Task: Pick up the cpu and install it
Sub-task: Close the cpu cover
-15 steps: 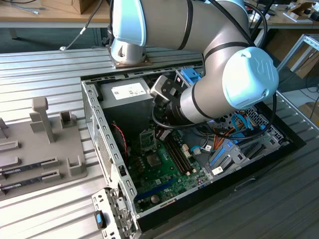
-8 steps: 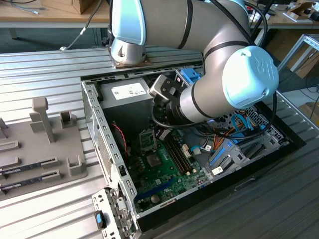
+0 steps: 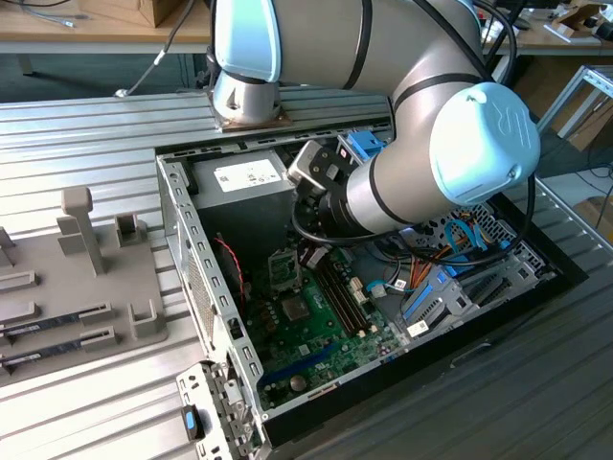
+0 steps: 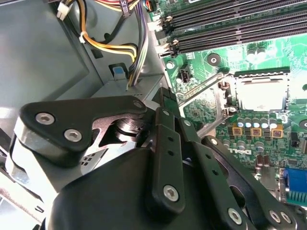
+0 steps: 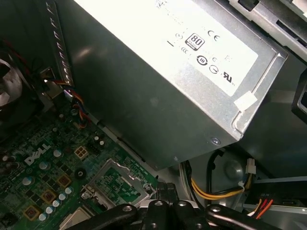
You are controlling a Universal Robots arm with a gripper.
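In the second wrist view a silvery-grey square that looks like the cpu (image 4: 261, 93) lies flat inside the metal-framed socket on the green motherboard (image 4: 211, 103). The thin socket lever (image 4: 201, 88) stands raised beside it. My gripper (image 4: 163, 93) hangs a short way to the side of the socket, over the board's edge near the power supply. Its black fingers are shut together with nothing visible between them. In the first wrist view the gripper (image 5: 165, 188) sits close to the open socket frame (image 5: 115, 184). In the exterior view the gripper (image 3: 305, 244) is just above the socket (image 3: 284, 270).
The open computer case (image 3: 196, 249) lies on a ribbed metal table. The grey power supply (image 3: 244, 177) and its cable bundle (image 5: 216, 191) crowd the gripper. Long memory slots (image 3: 340, 287) run beside the socket. A grey fixture tray (image 3: 57, 326) with memory sticks sits at the exterior view's left.
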